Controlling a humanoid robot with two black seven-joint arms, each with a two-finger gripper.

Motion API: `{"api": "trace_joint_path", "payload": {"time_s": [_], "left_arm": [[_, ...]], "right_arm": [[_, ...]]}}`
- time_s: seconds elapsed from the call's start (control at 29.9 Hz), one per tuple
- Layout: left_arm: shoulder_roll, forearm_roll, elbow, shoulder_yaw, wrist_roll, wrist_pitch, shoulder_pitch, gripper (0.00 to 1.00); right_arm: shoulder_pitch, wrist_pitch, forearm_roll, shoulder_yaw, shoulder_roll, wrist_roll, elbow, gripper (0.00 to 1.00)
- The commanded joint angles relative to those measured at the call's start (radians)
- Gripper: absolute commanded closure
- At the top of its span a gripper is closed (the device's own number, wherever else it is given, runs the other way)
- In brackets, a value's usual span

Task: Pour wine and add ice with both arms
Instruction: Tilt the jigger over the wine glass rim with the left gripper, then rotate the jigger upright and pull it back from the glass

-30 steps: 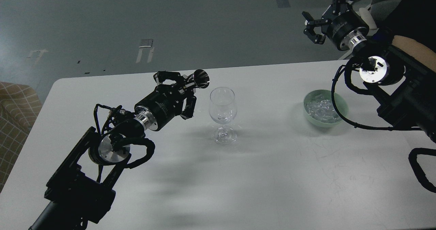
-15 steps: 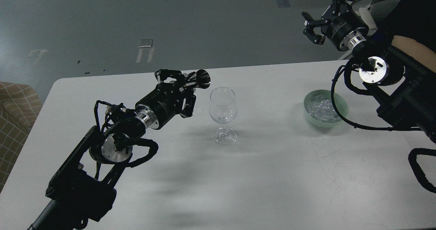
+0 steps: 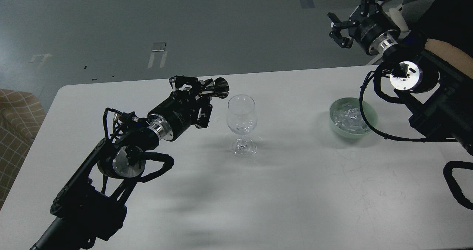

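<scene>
A clear stemmed wine glass stands upright near the middle of the white table. My left gripper is shut on a small dark metal cup, tipped on its side with its mouth toward the glass rim, just left of the glass. The ice is a glittering heap of clear cubes in a pale green bowl at the right. My right gripper is open and empty, raised beyond the table's far edge, above and behind the bowl.
A checkered seat stands off the table's left edge. Grey floor lies beyond the far edge. My right arm's cable loops over the bowl's right side.
My left arm has barely moved, keeping the tipped cup close to the glass rim. The right arm has barely moved.
</scene>
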Motion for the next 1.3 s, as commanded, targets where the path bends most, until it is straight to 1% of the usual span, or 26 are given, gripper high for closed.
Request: {"api": "trace_joint_path", "payload": {"time_s": [0.0,0.3,0.43,0.53,1.27], "left_arm": [[0.000,0.019,0.000,0.000,0.000,-0.001,-0.003,1.00],[0.000,0.034,-0.009,0.000,0.000,0.000,-0.015,1.00],[0.000,0.089,-0.012,0.000,0.000,-0.001,-0.015,1.00],[-0.002,0.095,-0.023,0.000,0.008,-0.001,-0.015,1.00],[-0.003,0.194,-0.038,0.000,0.008,-0.001,-0.023,1.00]], "right_arm": [[0.000,0.000,0.000,0.000,0.000,0.000,0.000,0.00],[0.000,0.000,0.000,0.000,0.000,0.000,0.000,0.00],[0.000,0.000,0.000,0.000,0.000,0.000,0.000,0.00],[0.000,0.000,0.000,0.000,0.000,0.000,0.000,0.00],[0.000,0.000,0.000,0.000,0.000,0.000,0.001,0.00]]}}
